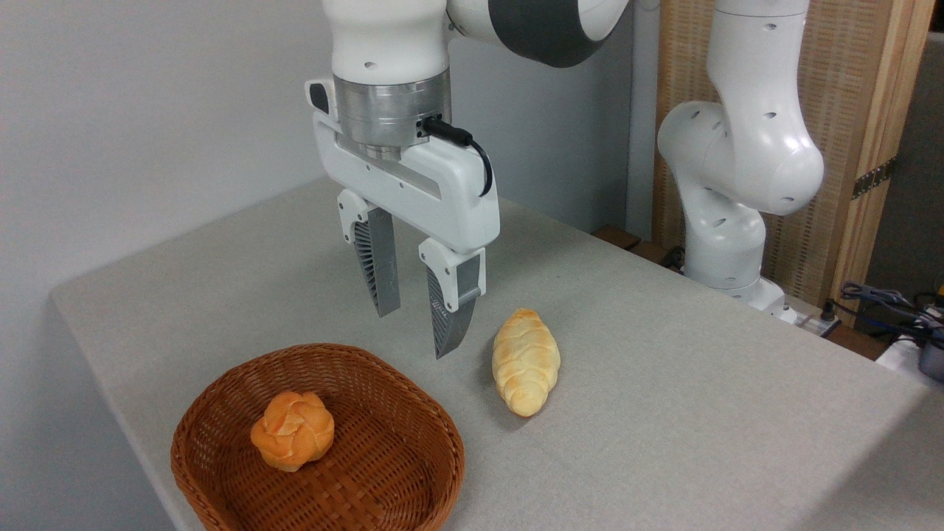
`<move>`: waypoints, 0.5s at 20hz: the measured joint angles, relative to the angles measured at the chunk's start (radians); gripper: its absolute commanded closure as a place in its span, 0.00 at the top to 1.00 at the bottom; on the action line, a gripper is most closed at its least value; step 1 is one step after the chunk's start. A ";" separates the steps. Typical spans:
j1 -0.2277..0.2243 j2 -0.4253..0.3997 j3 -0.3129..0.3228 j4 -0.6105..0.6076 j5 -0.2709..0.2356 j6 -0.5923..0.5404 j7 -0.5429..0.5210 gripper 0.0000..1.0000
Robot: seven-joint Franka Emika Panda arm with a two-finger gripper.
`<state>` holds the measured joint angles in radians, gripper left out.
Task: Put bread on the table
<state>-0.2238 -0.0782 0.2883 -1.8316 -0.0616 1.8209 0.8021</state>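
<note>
One bread [293, 430] bun sits nearest, inside the wicker basket [413, 483] on the desk [664, 383]. Beyond, the gripper [418, 322] hangs empty, jaws apart, above the basket's far rim. Reaching seems underway; next it must descend over the bun and close.

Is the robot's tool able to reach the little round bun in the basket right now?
Probably yes. The tool hangs open above the basket, and the bun lies uncovered inside, with nothing above it. The braided loaf lies off to the side.
</note>
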 measured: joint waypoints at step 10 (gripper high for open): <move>-0.003 0.031 -0.006 0.000 0.000 0.042 0.000 1.00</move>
<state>-0.2266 -0.0469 0.2826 -1.8319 -0.0615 1.8625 0.8021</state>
